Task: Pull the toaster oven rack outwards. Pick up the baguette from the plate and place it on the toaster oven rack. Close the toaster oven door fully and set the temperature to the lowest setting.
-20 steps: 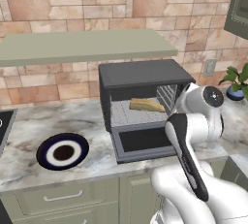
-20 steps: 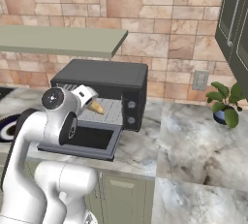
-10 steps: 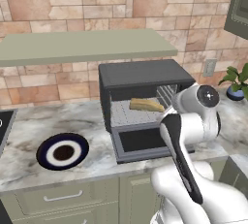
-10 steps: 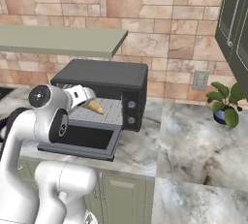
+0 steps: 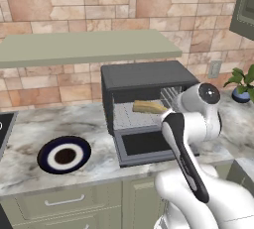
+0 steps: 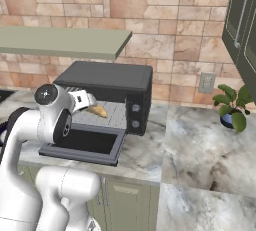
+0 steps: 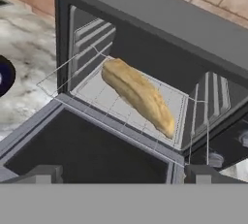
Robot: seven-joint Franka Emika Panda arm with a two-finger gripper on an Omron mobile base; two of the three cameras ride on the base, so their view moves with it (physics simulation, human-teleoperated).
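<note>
since a second ago your arm has risen slightly; the wrist now sits a little higher and further left in the left base view, while the base and the kitchen have stayed put.

going left to right: the plate [image 5: 64, 154] lies bare on the marble counter [image 5: 30, 124], well apart from the oven's left side. next comes the toaster oven [image 5: 144, 77] with the toaster oven door [image 5: 149, 146] dropped flat toward you. the toaster oven rack [image 7: 97, 97] sits in the mouth of the cavity, its front edge just behind the door hinge, and the baguette [image 7: 138, 94] lies on it at a slant, resting free. to the right, the knob panel [image 6: 136, 115] carries its round knobs, untouched as far as you can see.

your gripper [image 7: 123, 173] hangs in front of and above the open door, looking down into the cavity; the fingertips [image 7: 41, 173] stand spread wide at the bottom corners of the hand view, with nothing between them.

by my reading, you are well along: rack out, bread moved from plate to rack. what is left is to push the rack back in, swing the door up until it shuts fully, then turn the temperature knob to its lowest setting. which knob that is, you cannot tell from here.
</note>
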